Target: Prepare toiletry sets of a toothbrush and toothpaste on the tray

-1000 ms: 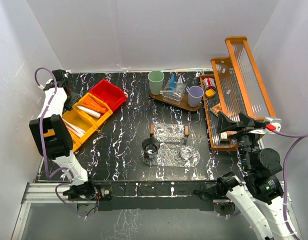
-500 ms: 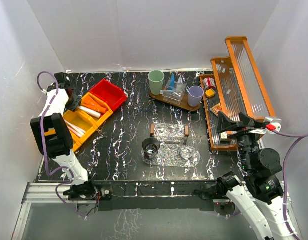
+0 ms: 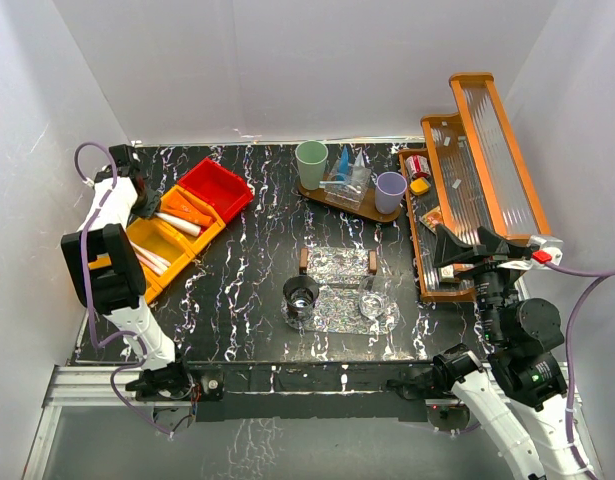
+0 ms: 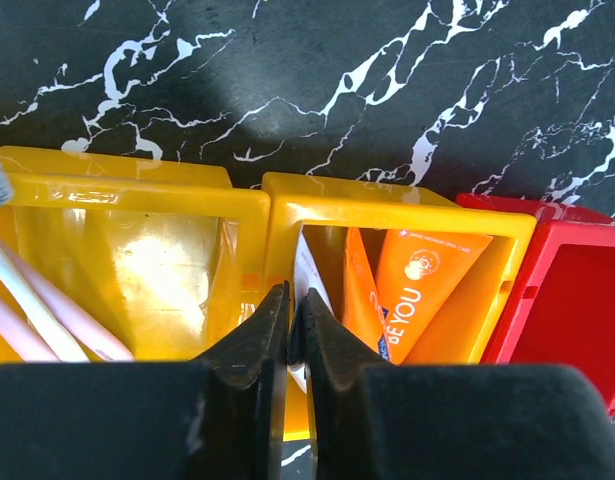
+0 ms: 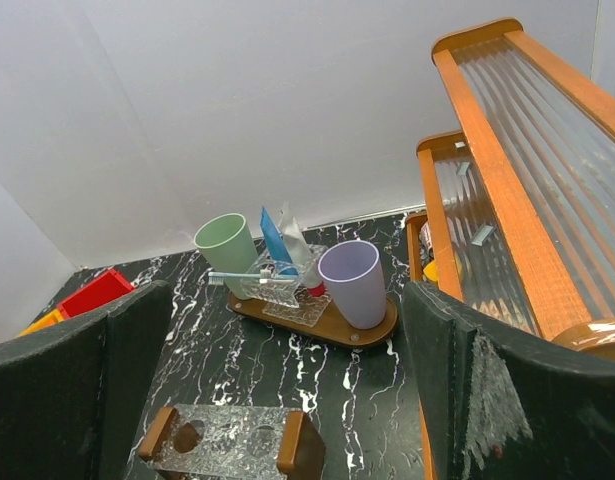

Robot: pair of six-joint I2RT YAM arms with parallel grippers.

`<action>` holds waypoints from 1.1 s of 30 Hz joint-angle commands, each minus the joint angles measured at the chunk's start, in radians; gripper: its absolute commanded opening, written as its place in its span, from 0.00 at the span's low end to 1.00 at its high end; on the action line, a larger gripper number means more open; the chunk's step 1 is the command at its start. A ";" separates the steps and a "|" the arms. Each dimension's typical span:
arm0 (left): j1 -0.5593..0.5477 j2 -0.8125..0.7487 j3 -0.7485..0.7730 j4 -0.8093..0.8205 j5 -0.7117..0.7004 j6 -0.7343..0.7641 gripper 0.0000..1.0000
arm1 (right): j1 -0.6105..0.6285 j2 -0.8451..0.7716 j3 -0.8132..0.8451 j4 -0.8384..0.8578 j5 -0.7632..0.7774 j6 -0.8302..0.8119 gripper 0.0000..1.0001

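Observation:
A green cup [image 3: 311, 164], a lilac cup [image 3: 390, 191], a blue tube [image 3: 343, 160] and a pale toothbrush [image 3: 334, 183] stand together on the oval wooden tray [image 3: 332, 198] at the back. In the right wrist view the green cup [image 5: 227, 255], lilac cup [image 5: 352, 283], blue tube [image 5: 275, 240] and toothbrush [image 5: 242, 278] show too. My left gripper [image 3: 142, 200] is shut and hangs over the wall between the yellow bin [image 4: 137, 260] of toothbrushes [image 4: 27, 300] and the orange bin of orange tubes [image 4: 427, 290]; its fingers [image 4: 295, 298] close on the white tube in the orange bin. My right gripper [image 3: 449, 252] is open wide and empty, high at the right [image 5: 285, 300].
A red bin [image 3: 215, 187] sits beside the orange bin [image 3: 187, 212]. A clear rack with wooden ends [image 3: 337, 262] and a clear tray [image 3: 342, 310] with two glass cups [image 3: 301, 298] lie mid-table. A tall wooden ribbed-glass rack [image 3: 477, 170] stands along the right.
My left gripper has come down a little over the yellow and orange bins. The right arm has not moved.

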 commanded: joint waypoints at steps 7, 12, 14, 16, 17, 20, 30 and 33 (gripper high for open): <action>0.000 -0.096 0.077 -0.063 -0.020 0.015 0.00 | -0.002 -0.006 0.010 0.022 -0.006 0.013 0.98; 0.000 -0.179 0.141 -0.081 0.018 0.038 0.00 | -0.003 -0.004 0.025 0.022 -0.007 0.012 0.98; -0.001 -0.223 0.154 -0.065 0.045 0.053 0.00 | -0.002 -0.001 0.036 0.020 -0.002 0.003 0.98; 0.000 -0.275 0.152 -0.031 0.085 0.067 0.00 | -0.003 0.002 0.047 0.020 0.002 -0.004 0.98; -0.001 -0.307 0.142 -0.001 0.119 0.082 0.00 | -0.002 0.003 0.053 0.019 0.002 -0.005 0.98; 0.000 -0.423 0.049 0.194 0.327 0.165 0.00 | -0.003 0.005 0.065 0.016 -0.002 -0.004 0.98; -0.121 -0.663 -0.346 1.129 1.070 0.220 0.00 | -0.002 0.016 0.072 0.021 -0.009 0.010 0.98; -0.310 -0.709 -0.377 1.114 1.145 0.488 0.00 | -0.003 0.016 0.074 0.021 -0.002 0.008 0.98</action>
